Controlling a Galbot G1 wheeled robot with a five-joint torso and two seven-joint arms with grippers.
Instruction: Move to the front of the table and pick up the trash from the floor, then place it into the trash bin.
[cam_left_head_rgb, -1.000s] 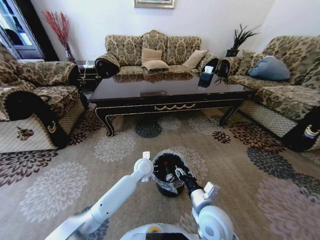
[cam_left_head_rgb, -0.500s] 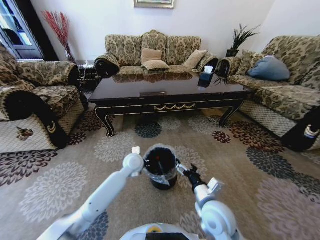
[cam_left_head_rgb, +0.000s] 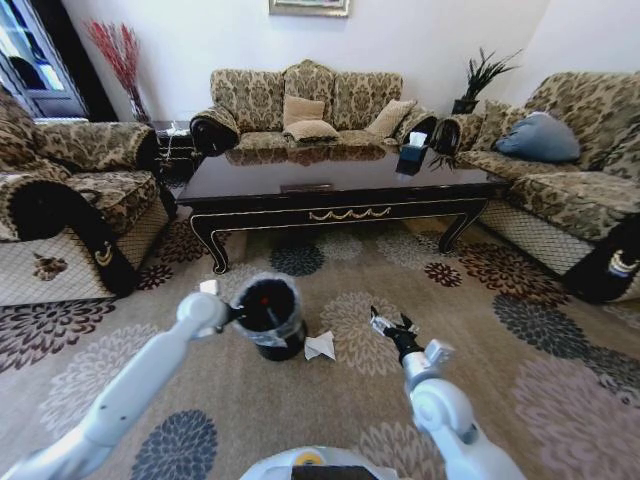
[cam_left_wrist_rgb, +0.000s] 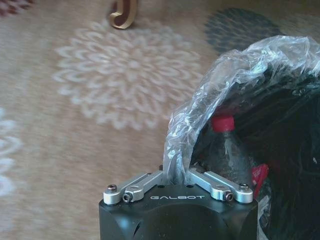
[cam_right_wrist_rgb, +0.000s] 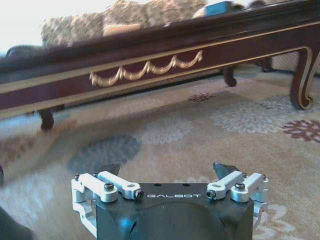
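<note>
Crumpled white paper (cam_left_head_rgb: 320, 346) on carpet (cam_left_head_rgb: 520, 380), just right of trash bin (cam_left_head_rgb: 268, 318), in front of table (cam_left_head_rgb: 340, 190). Bottle (cam_left_wrist_rgb: 227, 150) with red cap inside bin. Left gripper (cam_left_wrist_rgb: 176, 176) pinched on bin's liner rim. Right gripper (cam_left_head_rgb: 391, 325) spread, empty, above carpet right of paper.

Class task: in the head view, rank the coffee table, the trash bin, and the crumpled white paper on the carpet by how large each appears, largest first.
1. The table, by far the widest.
2. The trash bin, held at its liner rim by the left gripper; being nearer the camera enlarges it somewhat.
3. The crumpled white paper, smallest.
</note>
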